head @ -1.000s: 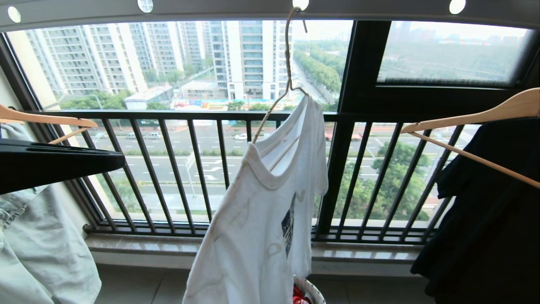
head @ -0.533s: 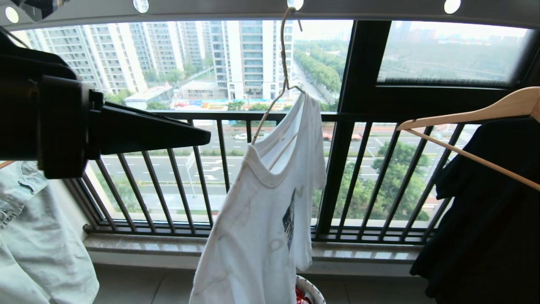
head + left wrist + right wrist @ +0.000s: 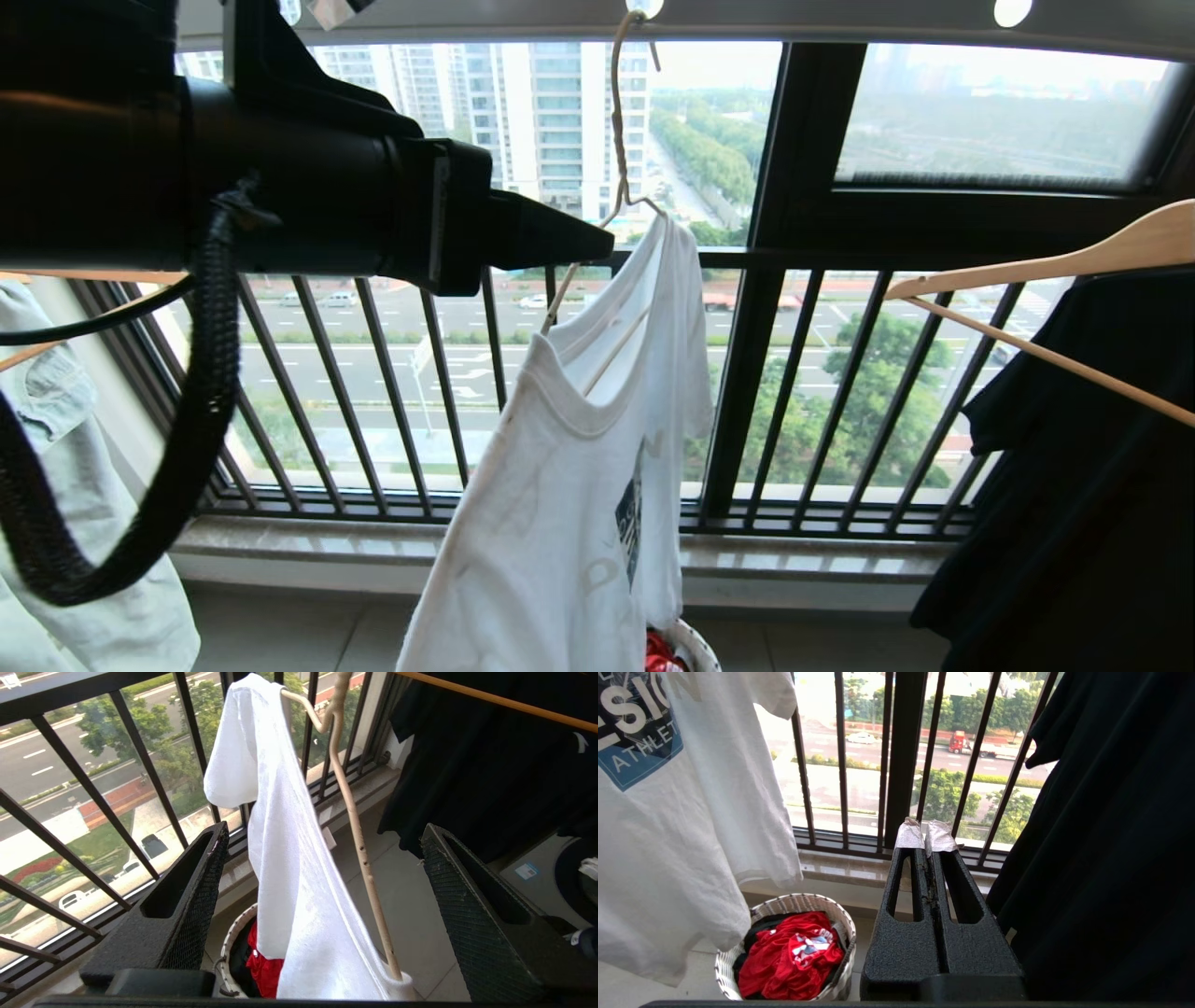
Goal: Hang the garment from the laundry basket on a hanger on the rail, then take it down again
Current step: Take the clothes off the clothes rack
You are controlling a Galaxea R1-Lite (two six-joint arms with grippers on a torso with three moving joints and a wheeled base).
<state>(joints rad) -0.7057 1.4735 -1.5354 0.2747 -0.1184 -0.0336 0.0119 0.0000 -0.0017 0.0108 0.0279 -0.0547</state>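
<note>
Left gripper (image 3: 322,896), raised to hanger height, fingers spread wide with the garment (image 3: 289,868) and the hanger (image 3: 359,858) in the gap between them, neither visibly touched. Above it, the hanger's hook sits in a hole of the rail (image 3: 840,21). Below it, the laundry basket (image 3: 231,947) stands on the pale tiled floor (image 3: 420,896), holding red cloth. Beyond: black window railing (image 3: 392,373), stone sill, street and towers. Right gripper (image 3: 924,835), low beside a black garment (image 3: 1101,835), fingers pressed together, empty.
</note>
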